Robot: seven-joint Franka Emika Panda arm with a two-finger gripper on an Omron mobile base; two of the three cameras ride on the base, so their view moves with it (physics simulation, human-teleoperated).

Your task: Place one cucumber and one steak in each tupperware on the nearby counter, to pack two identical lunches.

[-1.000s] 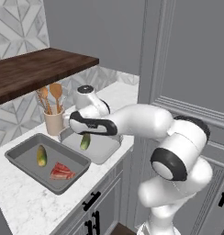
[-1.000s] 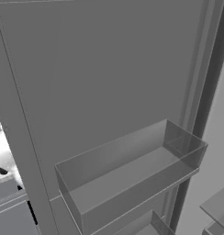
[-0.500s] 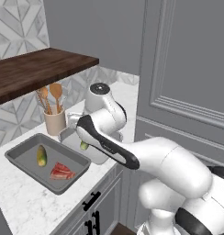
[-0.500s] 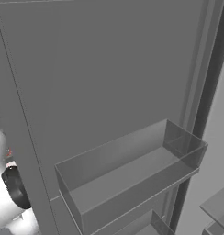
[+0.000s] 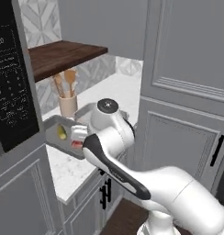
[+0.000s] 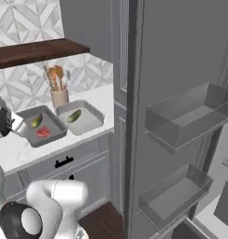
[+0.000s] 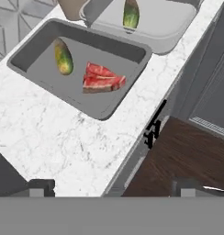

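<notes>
On the left of the desk [image 6: 13, 151] sits the dark grey tupperware [image 7: 36, 50], and it looks complete: one cucumber [image 7: 63, 57] lies at its far-left side and the streaked red steak [image 7: 101, 78] lies just right of it, apart from the cucumber. Right of that tray, touching or nearly touching its rim, is the lighter grey tupperware [image 7: 171, 32], which holds the second cucumber [image 7: 131, 13] and no meat that I can see. Behind both stands a beige utensil cup [image 6: 59, 96] under the wooden shelf [image 6: 36, 50].

The hand [image 7: 114, 186] is spread wide and carries nothing; its two dark tips frame the desk edge and the brown floor [image 7: 187, 156], well clear of either tray.

So the step in hand is most likely fetching the second steak for the lighter tray. Further right, the tall door [image 6: 181, 93] stands open with its clear bins [image 6: 190, 114] showing, and no steak is visible in them from here, so its place cannot be told yet. To do this well: keep the hand spread on the way, approach the slab from above across its narrow width, close gently so soft meat is not squeezed out, then lower it beside the cucumber, not onto it, and release low inside the rim
</notes>
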